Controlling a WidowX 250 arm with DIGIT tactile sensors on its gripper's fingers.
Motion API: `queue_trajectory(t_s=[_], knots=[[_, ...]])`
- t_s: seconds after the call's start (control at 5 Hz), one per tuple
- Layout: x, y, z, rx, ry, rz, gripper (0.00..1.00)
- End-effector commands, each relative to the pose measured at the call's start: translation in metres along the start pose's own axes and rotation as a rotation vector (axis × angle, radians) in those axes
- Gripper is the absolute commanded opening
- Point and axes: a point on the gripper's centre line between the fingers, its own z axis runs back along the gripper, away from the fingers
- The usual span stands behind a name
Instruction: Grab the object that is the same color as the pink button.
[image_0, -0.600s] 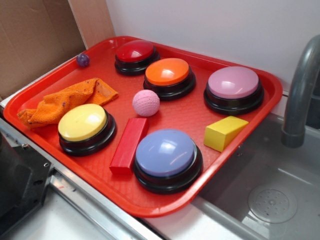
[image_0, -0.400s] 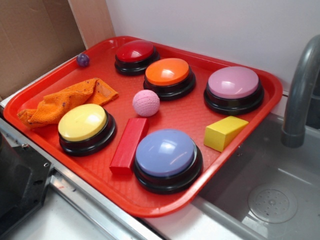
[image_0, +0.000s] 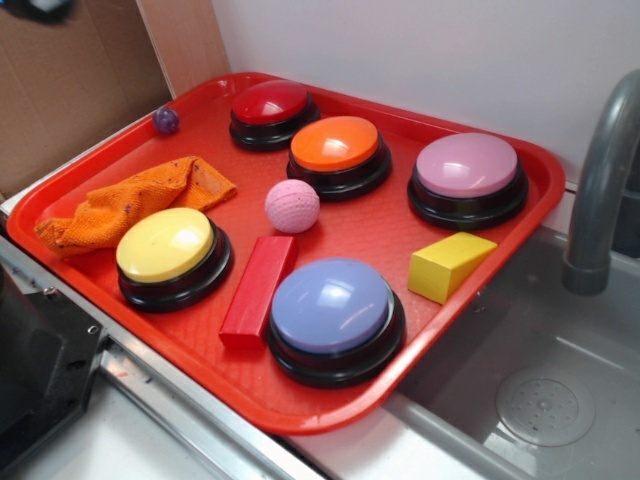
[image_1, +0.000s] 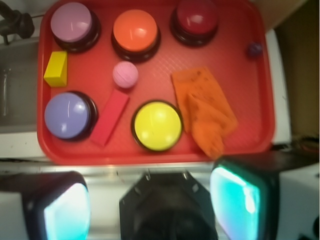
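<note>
The object, a small dimpled pink ball (image_0: 292, 206), lies free near the middle of the red tray (image_0: 392, 236), between the orange button and a red block. The pink button (image_0: 468, 168), a mauve dome on a black base, stands at the tray's back right. In the wrist view the ball (image_1: 125, 74) and the pink button (image_1: 71, 22) lie far ahead. My gripper (image_1: 150, 205) hangs high above the tray's near edge, open, its cyan pads (image_1: 67, 210) wide apart with nothing between them. In the exterior view only a dark blur of the gripper (image_0: 35, 8) shows at the top left corner.
Also on the tray: red button (image_0: 270, 103), orange button (image_0: 336, 145), yellow button (image_0: 166, 245), lavender-blue button (image_0: 333, 308), red block (image_0: 258, 290), yellow wedge (image_0: 449, 265), orange cloth (image_0: 140, 200), tiny purple ball (image_0: 166, 120). A grey faucet (image_0: 600, 180) and sink (image_0: 540, 400) lie right.
A dark blurred part of the gripper has come into the top left corner of the exterior view. Nothing on the tray has moved.
</note>
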Motion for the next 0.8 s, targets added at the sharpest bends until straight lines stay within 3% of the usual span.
queue_trajectory(t_s=[0.0, 0.2, 0.4, 0.6], knots=[[0.05, -0.013, -0.063, -0.017, -0.106, 0.029, 1.0], [0.072, -0.013, -0.104, -0.025, -0.12, 0.066, 1.0], [0.084, -0.016, -0.133, 0.006, -0.122, 0.113, 1.0], [0.09, -0.012, -0.156, 0.028, -0.088, 0.142, 1.0]])
